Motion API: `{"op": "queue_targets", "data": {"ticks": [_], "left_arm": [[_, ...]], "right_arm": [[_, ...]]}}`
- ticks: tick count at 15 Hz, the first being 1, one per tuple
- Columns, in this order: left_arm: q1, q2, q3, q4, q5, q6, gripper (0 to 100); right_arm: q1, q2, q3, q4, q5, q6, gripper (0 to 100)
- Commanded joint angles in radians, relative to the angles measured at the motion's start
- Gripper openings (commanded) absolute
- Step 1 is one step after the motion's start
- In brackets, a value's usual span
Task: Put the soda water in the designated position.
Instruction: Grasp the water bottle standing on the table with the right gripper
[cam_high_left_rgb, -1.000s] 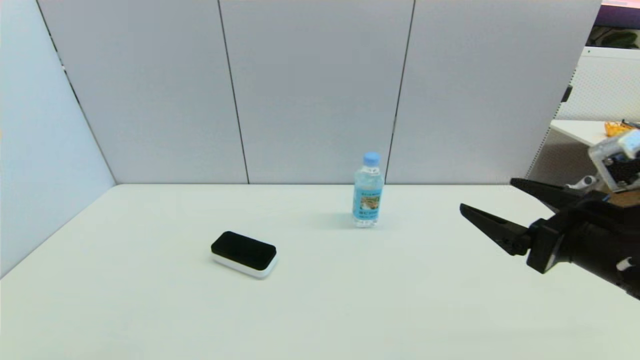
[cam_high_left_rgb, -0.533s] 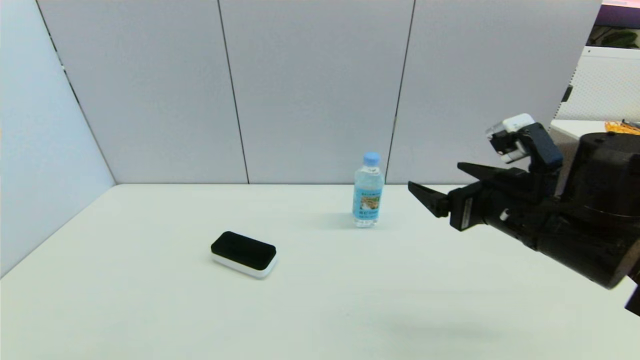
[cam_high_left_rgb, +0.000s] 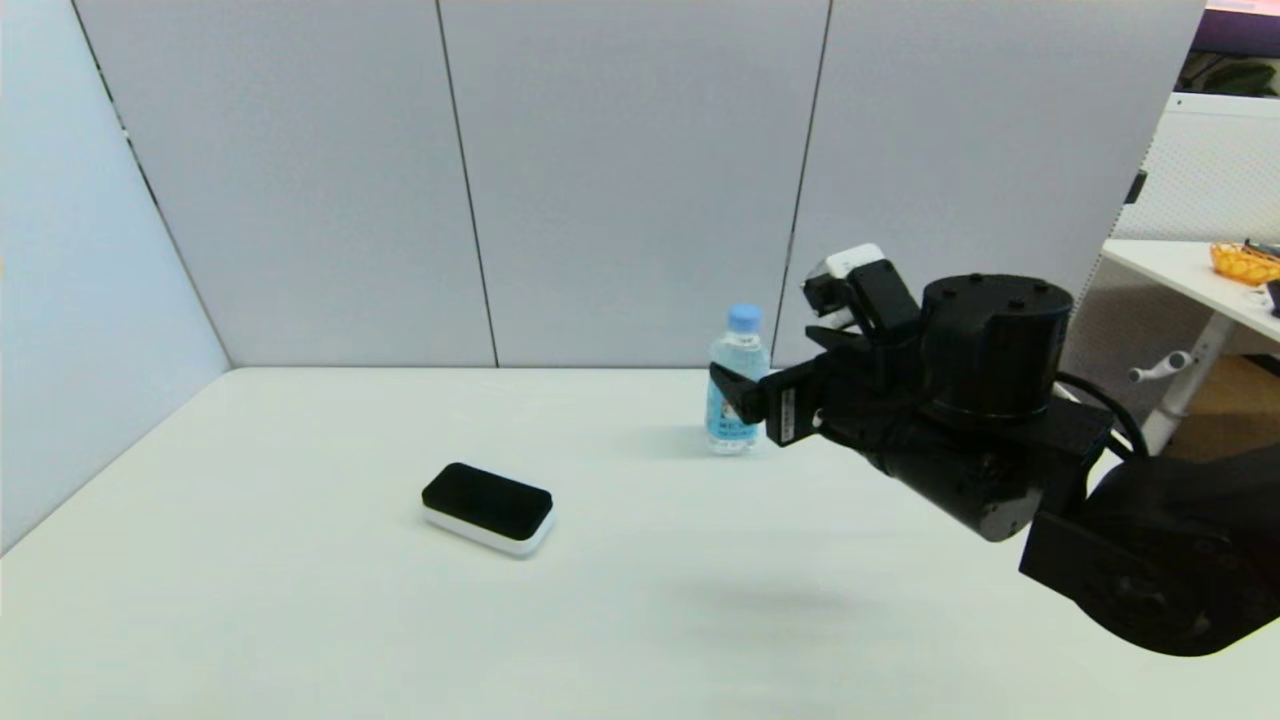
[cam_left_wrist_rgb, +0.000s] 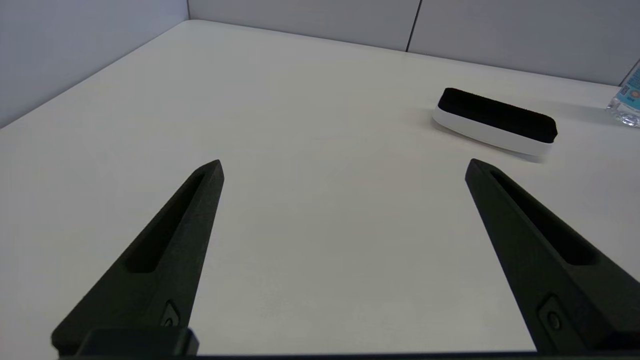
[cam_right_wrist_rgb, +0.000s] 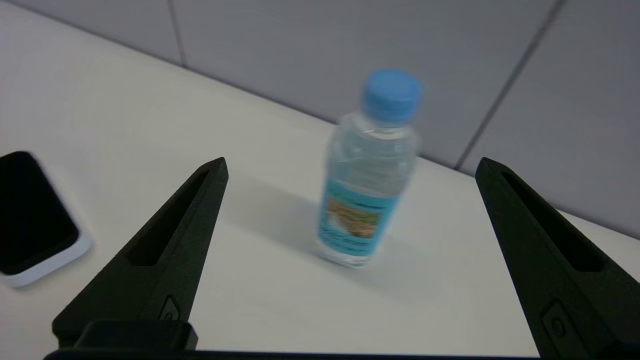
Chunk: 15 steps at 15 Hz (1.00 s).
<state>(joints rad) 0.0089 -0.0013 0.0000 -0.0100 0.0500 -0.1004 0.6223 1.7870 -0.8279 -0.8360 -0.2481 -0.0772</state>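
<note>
Fingers of the right gripper (cam_right_wrist_rgb: 350, 165) spread wide and empty, reaching in from the tabletop's right side toward the far edge, about level with the top of the small clear plastic soda water bottle with light-blue cap and label (cam_right_wrist_rgb: 367, 172). Framed between the two black fingers in the right wrist view, but apart from both and nearer one of them than the other. In the head view, near fingertip overlapping the bottle's lower body; impossible to tell contact from that angle.

Left gripper (cam_left_wrist_rgb: 345, 170) parked low over the near left part of the white tabletop (cam_high_left_rgb: 300, 620), fingers likewise wide apart and holding nothing.

Farther out, toward the middle-left: flat white block with a black top (cam_high_left_rgb: 488, 507), lying well apart from the bottle. Farthest: bottle standing upright close to the far edge, right of centre, just before the grey partition wall (cam_high_left_rgb: 620, 180).

Likely risks: light, narrow bottle tipped or pushed toward the wall if one finger arrives first on an off-centre approach; thin plastic squeezed and slipping if gripped too high near the cap; rolling away once toppled. Safer: centring before closing, gripping at label height.
</note>
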Motion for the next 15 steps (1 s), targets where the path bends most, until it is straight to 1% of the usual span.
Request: {"op": "queue_targets", "data": {"ticks": [1, 5, 6, 11, 15], "left_arm": [[0.0, 0.0, 0.0, -0.001, 0.001, -0.001, 100], [0.0, 0.0, 0.0, -0.001, 0.001, -0.001, 100], [0.0, 0.0, 0.0, -0.001, 0.001, -0.001, 100], [0.0, 0.0, 0.0, -0.001, 0.001, -0.001, 100], [0.0, 0.0, 0.0, -0.001, 0.001, -0.001, 100]], "right_arm": [[0.086, 0.072, -0.008, -0.014, -0.108, 0.059, 100], [0.063, 0.129, -0.074, -0.014, -0.186, 0.06, 100], [0.045, 0.146, -0.085, -0.017, -0.194, 0.062, 100], [-0.019, 0.187, -0.131, -0.023, -0.194, 0.048, 100], [-0.036, 0.218, -0.131, -0.026, -0.192, 0.054, 100]]}}
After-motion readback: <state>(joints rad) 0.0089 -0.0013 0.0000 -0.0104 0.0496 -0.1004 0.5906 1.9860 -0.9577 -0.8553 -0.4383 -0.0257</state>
